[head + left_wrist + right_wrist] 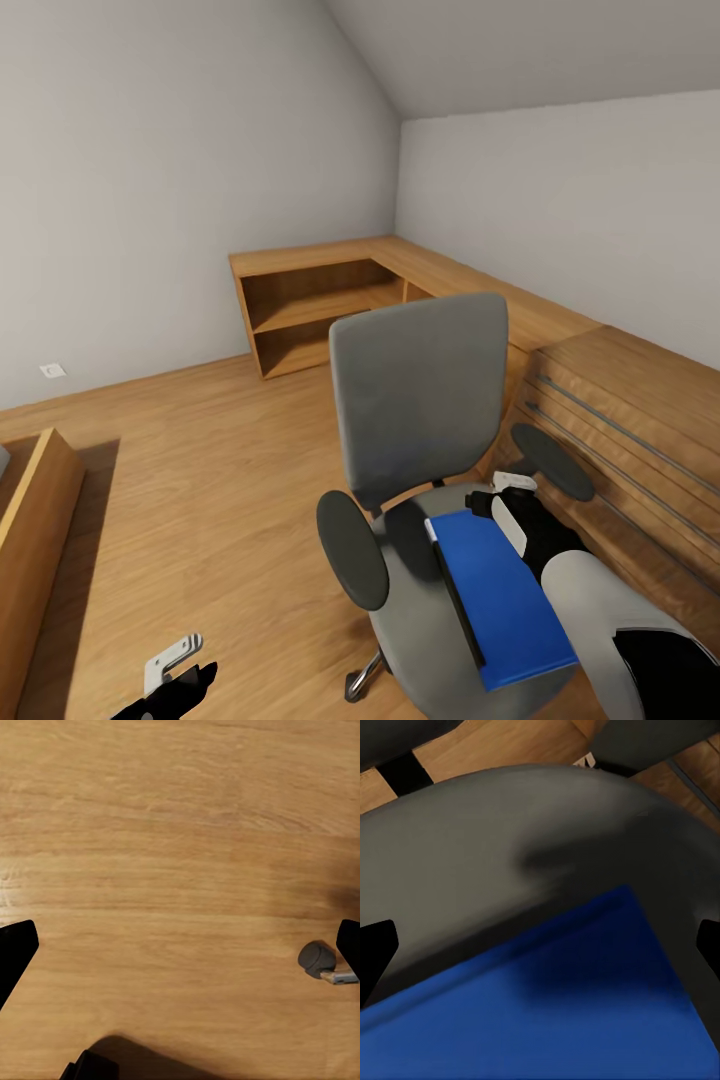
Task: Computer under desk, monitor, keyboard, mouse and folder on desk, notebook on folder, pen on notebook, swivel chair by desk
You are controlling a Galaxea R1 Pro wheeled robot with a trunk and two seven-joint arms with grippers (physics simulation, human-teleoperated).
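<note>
We see the folder (508,605) lying flat on the swivel chair (420,400) seat, toward its right and front edges. Our right gripper (540,952) hangs just above the folder's rear corner, fingers spread wide, holding nothing. Our left gripper (180,945) is likewise spread over the wooden floor (200,470), near a castor (316,958).

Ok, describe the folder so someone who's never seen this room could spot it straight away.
Find the grey swivel chair standing on the wood floor in front of the light-wood drawer chest. On its seat lies the folder, flat, with the right claw hovering over its far end. It is the one bright blue thing among grey upholstery and black armrests.
</note>
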